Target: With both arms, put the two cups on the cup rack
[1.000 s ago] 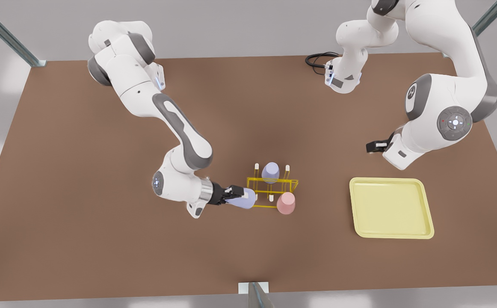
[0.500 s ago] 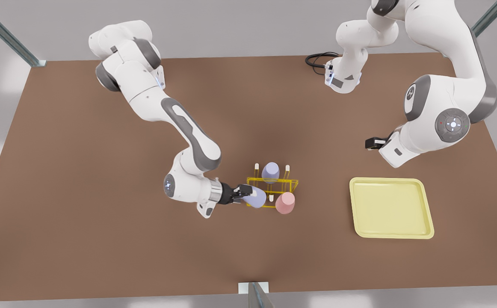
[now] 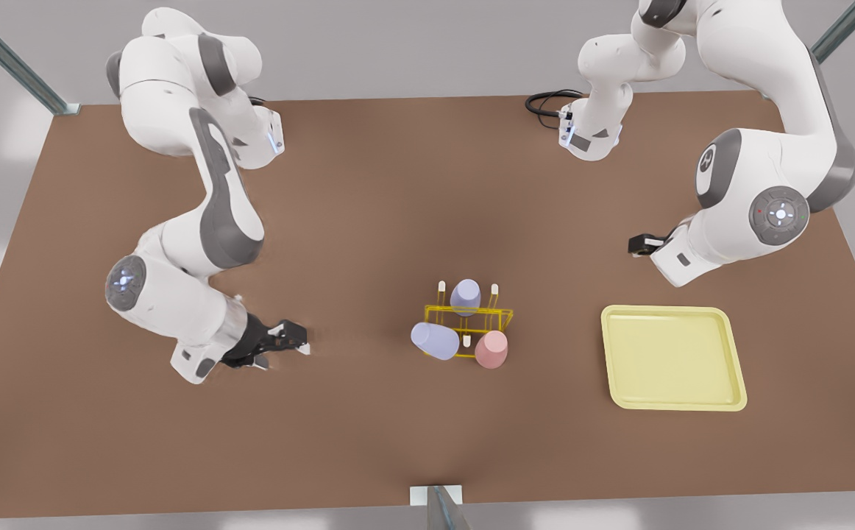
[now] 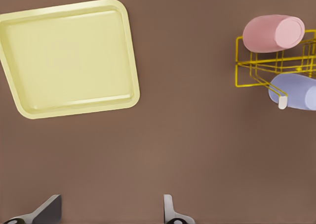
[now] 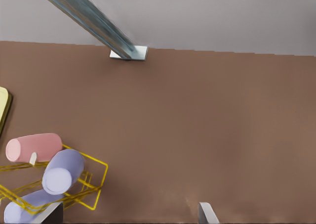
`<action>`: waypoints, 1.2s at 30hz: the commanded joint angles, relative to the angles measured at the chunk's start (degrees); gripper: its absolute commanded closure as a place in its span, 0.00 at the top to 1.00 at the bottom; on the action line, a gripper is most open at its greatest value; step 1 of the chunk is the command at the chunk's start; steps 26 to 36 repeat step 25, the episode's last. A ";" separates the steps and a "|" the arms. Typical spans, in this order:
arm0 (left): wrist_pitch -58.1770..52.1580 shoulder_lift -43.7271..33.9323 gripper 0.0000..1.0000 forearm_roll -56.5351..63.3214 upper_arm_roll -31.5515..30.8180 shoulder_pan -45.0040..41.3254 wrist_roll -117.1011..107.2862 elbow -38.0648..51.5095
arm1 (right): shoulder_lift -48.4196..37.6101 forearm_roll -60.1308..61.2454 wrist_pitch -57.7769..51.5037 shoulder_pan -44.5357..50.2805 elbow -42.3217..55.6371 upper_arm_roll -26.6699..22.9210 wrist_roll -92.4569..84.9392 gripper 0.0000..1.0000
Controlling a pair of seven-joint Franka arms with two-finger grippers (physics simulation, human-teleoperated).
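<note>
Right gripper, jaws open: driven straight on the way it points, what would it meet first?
Probably the bare table, to one side of the tilted lavender cup at the cup rack's corner, though height is unclear. The right gripper points there. The left gripper waits near the tray.

Three cups (image 3: 435,341) on rack (image 3: 469,321), tray (image 3: 672,357) beside

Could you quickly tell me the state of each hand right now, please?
Left hand: open, holding nothing.
Right hand: open, holding nothing.
</note>
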 commanded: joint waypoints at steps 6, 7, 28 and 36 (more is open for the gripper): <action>-0.21 -0.07 1.00 -1.64 -0.01 0.17 3.01 0.08 | -19.74 -18.67 -31.48 -9.55 -5.45 -3.47 1.84 1.00; -0.21 -0.07 1.00 -1.73 -0.01 0.17 2.93 0.08 | -21.94 -18.67 -31.39 -9.55 -8.53 -3.21 1.40 1.00; -0.39 -0.33 1.00 -1.56 -0.10 0.09 3.37 0.08 | -32.23 -20.51 -22.34 -12.98 -24.79 1.54 1.49 1.00; -0.39 -0.33 1.00 -1.56 -0.10 0.09 3.37 0.08 | -32.23 -20.51 -22.34 -12.98 -24.79 1.54 1.49 1.00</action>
